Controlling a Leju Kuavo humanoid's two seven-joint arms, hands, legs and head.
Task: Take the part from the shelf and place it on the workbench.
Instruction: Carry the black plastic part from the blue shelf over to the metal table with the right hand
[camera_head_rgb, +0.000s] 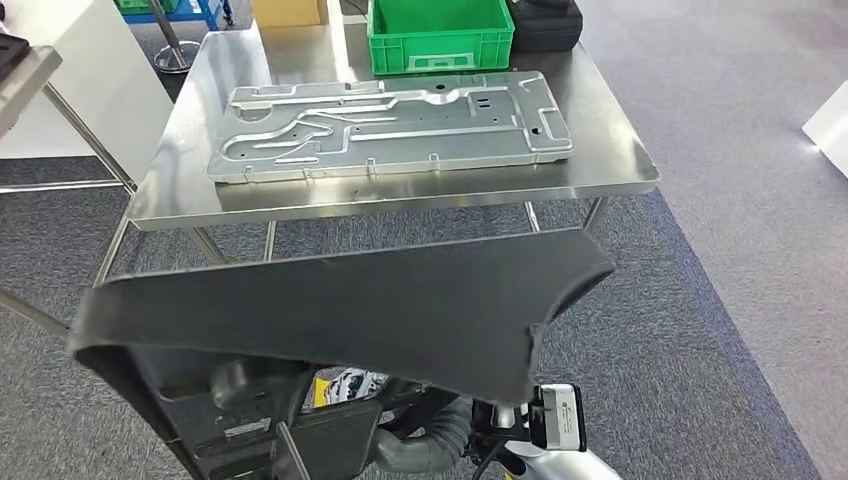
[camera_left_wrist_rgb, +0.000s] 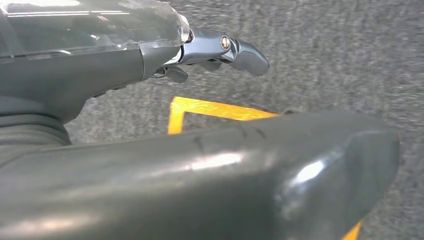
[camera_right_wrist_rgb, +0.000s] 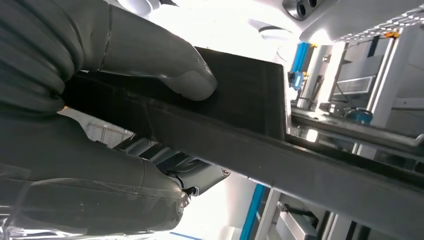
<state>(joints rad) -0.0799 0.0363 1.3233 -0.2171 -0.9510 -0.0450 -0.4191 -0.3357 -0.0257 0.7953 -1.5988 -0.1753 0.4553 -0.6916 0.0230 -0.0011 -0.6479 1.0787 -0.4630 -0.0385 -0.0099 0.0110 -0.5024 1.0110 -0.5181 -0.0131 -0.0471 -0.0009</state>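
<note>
In front of the workbench (camera_head_rgb: 400, 195), one black part (camera_head_rgb: 350, 305) held flat and low, right hand (camera_right_wrist_rgb: 100, 100) gripping its edge, thumb on top, left hand (camera_left_wrist_rgb: 215, 52) holding nothing, fingers loosely extended over carpet, one metal plate (camera_head_rgb: 390, 125) and one green bin (camera_head_rgb: 440, 35) on the bench

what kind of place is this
Likely a factory or assembly workshop: a stainless steel workbench holds a stamped metal plate and a green parts bin, with yellow floor marking tape on the grey carpet.
</note>
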